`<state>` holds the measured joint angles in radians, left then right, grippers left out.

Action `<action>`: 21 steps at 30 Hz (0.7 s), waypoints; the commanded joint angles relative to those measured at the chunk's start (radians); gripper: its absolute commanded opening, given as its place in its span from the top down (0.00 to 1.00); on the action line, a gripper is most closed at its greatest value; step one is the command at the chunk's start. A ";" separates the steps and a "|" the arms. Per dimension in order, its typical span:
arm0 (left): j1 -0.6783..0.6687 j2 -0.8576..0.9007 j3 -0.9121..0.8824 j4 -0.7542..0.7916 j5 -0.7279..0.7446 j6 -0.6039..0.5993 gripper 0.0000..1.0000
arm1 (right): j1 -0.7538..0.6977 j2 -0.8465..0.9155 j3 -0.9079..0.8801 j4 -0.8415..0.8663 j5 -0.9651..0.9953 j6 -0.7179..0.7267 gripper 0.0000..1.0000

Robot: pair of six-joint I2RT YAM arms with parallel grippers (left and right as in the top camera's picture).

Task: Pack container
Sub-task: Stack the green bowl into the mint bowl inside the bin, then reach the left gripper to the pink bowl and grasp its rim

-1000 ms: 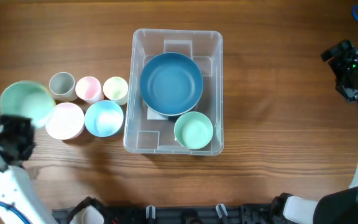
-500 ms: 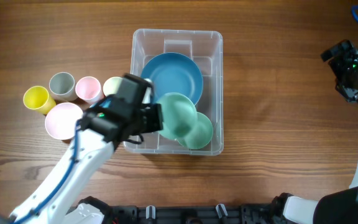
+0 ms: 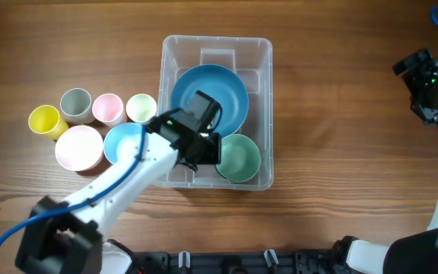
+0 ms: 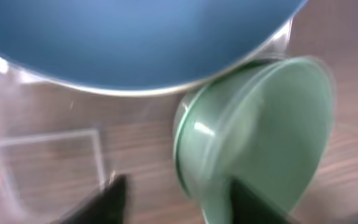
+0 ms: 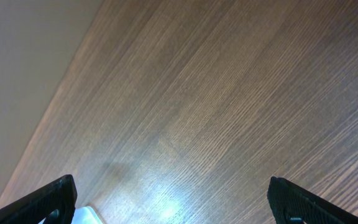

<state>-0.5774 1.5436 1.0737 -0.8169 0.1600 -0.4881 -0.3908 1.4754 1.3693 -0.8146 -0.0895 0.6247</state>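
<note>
Overhead, the container sat mid-counter. A blue bowl lay inside it, with a green bowl in its near right corner. The left tool reached into the near left part, just beside the green bowl. Left of the container stood a row of cups, a pink bowl and a pale blue bowl. The right tool hung well apart at the far right.

In the left wrist view, the fingers stood wide and gripped nothing, with the green bowl's near rim between them. That rim looked double, as if one bowl sat nested in another, but blur kept us from being sure.

In the right wrist view, the fingers were wide and empty over bare counter.

We judged the green bowl placed and the packing partway done. The next move called for lifting the left tool straight up, clear of both rims, then fetching a bowl or cup. With little floor left, nesting seemed needed.
</note>
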 commanded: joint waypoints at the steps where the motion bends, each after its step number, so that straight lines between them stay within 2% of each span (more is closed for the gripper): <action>1: 0.123 -0.129 0.111 -0.096 -0.092 0.002 0.14 | -0.002 0.011 0.003 0.002 -0.008 0.007 0.01; 4: 0.257 -0.204 0.117 -0.146 -0.166 0.001 0.08 | -0.002 0.011 0.003 0.002 -0.008 0.007 0.00; 8: 0.536 -0.254 0.117 -0.224 -0.198 -0.097 0.05 | -0.002 0.011 0.003 0.002 -0.008 0.007 0.00; 11: 0.770 -0.233 0.100 -0.258 -0.182 -0.169 0.09 | -0.002 0.011 0.003 0.002 -0.008 0.007 0.00; 13: 0.871 -0.209 0.072 -0.252 -0.141 -0.175 0.13 | -0.002 0.011 0.003 0.002 -0.008 0.008 0.01; 18: 1.019 -0.110 -0.013 -0.226 -0.128 -0.175 0.17 | -0.002 0.011 0.003 0.002 -0.008 0.007 0.00; 21: 1.077 -0.049 -0.068 -0.167 -0.127 -0.178 0.25 | -0.002 0.011 0.003 0.002 -0.008 0.007 0.00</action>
<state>0.4377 1.4284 1.0710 -1.0302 0.0166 -0.6468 -0.3908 1.4754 1.3693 -0.8150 -0.0895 0.6247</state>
